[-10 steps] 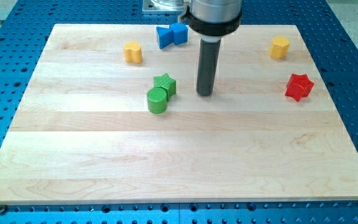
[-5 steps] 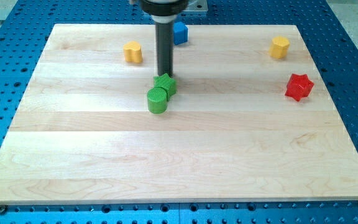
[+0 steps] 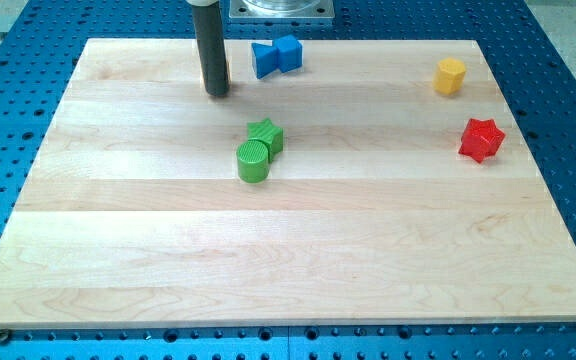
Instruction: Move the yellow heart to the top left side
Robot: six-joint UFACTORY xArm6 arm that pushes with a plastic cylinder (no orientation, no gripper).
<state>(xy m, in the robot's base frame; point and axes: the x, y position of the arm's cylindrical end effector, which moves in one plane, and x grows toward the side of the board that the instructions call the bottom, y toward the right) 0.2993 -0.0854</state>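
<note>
My tip [image 3: 216,93] rests on the board near the view's top left, where a yellow block stood in the earlier frames. The rod now covers that block almost wholly; at most a thin yellow sliver [image 3: 229,77] shows at the rod's right edge. I cannot tell whether the tip touches it. A second yellow block [image 3: 450,75] sits at the view's top right.
Two blue blocks [image 3: 276,55] touch each other near the top edge, right of the rod. A green star [image 3: 266,134] and a green cylinder [image 3: 253,160] sit together below the tip. A red star [image 3: 481,139] lies at the right. The wooden board [image 3: 288,260] lies on a blue perforated table.
The rod has swept from the board's middle leftward and up, past the green star, to the top-left yellow block, which it now hides. No block has visibly shifted.
</note>
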